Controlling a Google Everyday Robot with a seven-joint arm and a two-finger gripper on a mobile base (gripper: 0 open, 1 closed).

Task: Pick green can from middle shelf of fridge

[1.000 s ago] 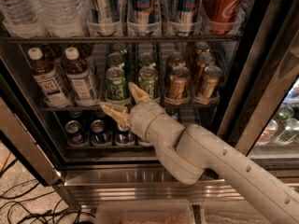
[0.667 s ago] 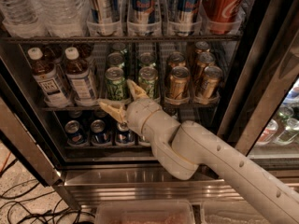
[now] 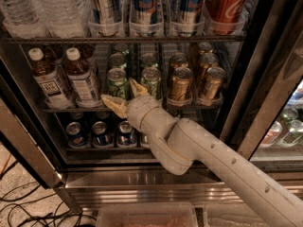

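Note:
The fridge (image 3: 142,181) stands open in front of me. Its middle shelf (image 3: 66,109) holds two lanes of green cans; the front ones are the left green can (image 3: 116,81) and the right green can (image 3: 150,79). My gripper (image 3: 124,94) is open in front of that shelf. One finger (image 3: 111,102) points left below the left can. The other finger (image 3: 138,87) points up between the two front cans. It holds nothing. My arm hides the shelf rail under the right can.
Gold-bronze cans (image 3: 181,83) stand right of the green ones and tea bottles (image 3: 81,78) to the left. Tall blue-silver cans (image 3: 144,4) and a red can (image 3: 226,4) are on the rack above, blue cans (image 3: 100,132) below. A dark door post (image 3: 265,79) rises at right.
My gripper has moved a little up and to the left, closer to the front green cans. Its fingers stay spread. The cans have not moved.

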